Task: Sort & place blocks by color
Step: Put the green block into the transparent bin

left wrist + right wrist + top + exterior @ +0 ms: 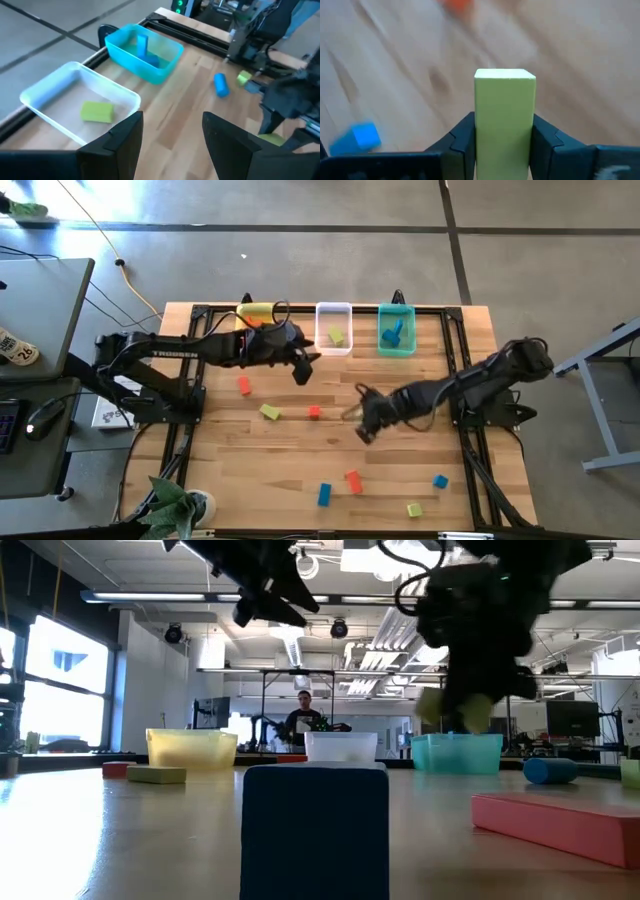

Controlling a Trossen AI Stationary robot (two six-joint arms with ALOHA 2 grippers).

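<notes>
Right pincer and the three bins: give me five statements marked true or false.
1. The right pincer is shut on a yellow-green block. True.
2. The clear bin holds a red block. False: it holds a yellow-green one.
3. The teal bin holds blue blocks. True.
4. The left pincer grips a blue block. False: it is open and holds nothing.
5. The table has no loose blocks. False: several lie scattered.

Three bins (333, 327) line the table's (250, 470) far edge. Blocks (353, 481) lie scattered toward its near edge. Both arms reach toward its middle.
</notes>
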